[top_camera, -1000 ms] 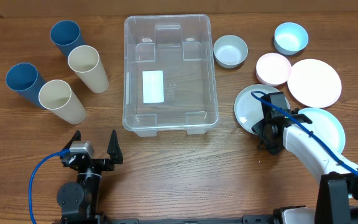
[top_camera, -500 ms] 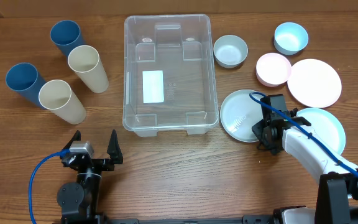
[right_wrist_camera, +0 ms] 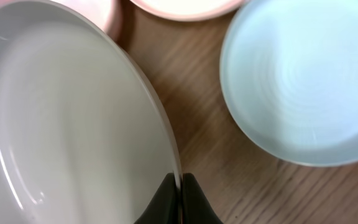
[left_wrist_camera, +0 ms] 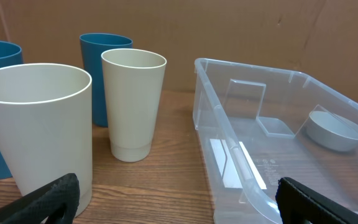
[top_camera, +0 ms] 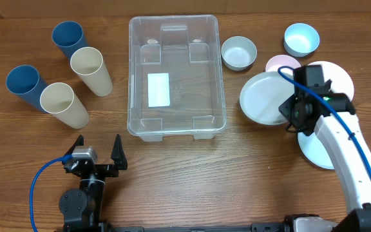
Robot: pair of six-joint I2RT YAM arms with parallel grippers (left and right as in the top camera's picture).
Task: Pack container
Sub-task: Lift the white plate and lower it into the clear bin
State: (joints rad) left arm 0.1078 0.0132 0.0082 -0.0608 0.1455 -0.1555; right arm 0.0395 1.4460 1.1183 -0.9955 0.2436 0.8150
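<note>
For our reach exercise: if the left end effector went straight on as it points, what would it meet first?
Probably the nearest cream cup, lined up with one finger of the left end effector; the container lies rightward. Depth is unclear.

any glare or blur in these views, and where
Overhead: sharp and evenly lit, with a faint sheen on the container. Left wrist: the fingers at the bottom are out of focus, and the container rim glints. Right wrist: the white plate is blurred, with bright streaks near its left edge.

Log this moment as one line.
right gripper: shut on plate rim | plate: lifted, right of container | container: empty | left gripper: open
</note>
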